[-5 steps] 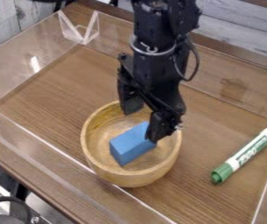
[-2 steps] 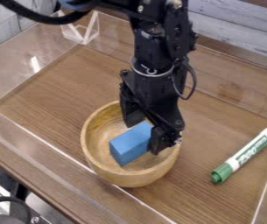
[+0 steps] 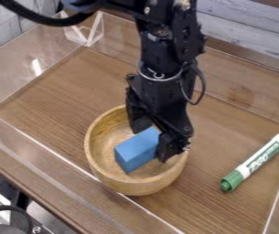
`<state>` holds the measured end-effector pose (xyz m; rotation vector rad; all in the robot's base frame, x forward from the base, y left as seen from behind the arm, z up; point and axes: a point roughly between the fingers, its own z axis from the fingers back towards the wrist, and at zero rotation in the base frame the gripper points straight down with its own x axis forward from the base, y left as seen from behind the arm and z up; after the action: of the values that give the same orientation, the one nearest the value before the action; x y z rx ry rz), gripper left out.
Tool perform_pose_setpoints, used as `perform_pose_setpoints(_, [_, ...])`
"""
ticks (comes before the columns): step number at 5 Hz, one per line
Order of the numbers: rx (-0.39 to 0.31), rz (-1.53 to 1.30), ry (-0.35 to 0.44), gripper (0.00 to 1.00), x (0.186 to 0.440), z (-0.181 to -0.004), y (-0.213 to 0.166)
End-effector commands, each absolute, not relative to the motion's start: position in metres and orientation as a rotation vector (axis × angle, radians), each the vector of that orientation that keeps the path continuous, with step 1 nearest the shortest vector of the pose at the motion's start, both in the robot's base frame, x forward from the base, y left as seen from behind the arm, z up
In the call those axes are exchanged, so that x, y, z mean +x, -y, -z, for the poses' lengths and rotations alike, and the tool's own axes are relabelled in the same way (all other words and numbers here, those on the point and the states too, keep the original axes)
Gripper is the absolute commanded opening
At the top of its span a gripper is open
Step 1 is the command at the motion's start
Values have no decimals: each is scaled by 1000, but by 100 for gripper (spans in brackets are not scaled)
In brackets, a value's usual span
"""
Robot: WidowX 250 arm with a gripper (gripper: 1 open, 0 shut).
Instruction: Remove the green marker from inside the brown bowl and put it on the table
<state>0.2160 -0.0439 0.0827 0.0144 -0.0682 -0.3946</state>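
Blue block lay in brown bowl, beneath and between gripper fingertips. Jaws stood wide apart, gripped nothing; whether they touched block, could not tell. Green marker lay outside bowl, right of jaws in view, flat on wood-grain table. Clear acrylic wall edged tabletop. Black arm reached down from above, fingers pointing into bowl.

You have one round light-brown wooden bowl near six o'clock, one blue rectangular block inside it, and one slim white-and-green marker at four o'clock, on one brown wood-grain tabletop.
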Motion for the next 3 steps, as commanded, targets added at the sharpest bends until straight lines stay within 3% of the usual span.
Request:
perform_pose_setpoints(1, [14, 387, 89, 100, 219, -86, 43])
perform_pose_setpoints(3, [11, 383, 87, 100, 220, -82, 41])
